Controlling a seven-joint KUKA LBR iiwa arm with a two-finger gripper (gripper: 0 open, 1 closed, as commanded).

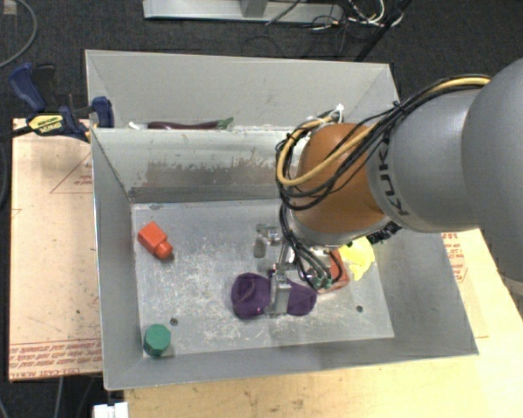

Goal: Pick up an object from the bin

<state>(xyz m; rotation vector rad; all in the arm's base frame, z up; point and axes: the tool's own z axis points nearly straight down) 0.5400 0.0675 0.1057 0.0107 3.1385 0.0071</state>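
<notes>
My gripper (pixel 276 296) reaches down in the middle of the bin floor, its fingers set into a soft purple lump (pixel 251 295) that spreads to both sides of them. The fingers look close together on the purple thing, which rests on the floor. Just right of the gripper a yellow object (pixel 357 260) peeks out from under the wrist, with a small red and green piece (pixel 333 279) beside it.
An orange block (pixel 155 240) lies at the left of the bin floor. A green round cap-like piece (pixel 157 340) sits in the front left corner. The arm and its orange cover hang over the bin's right half.
</notes>
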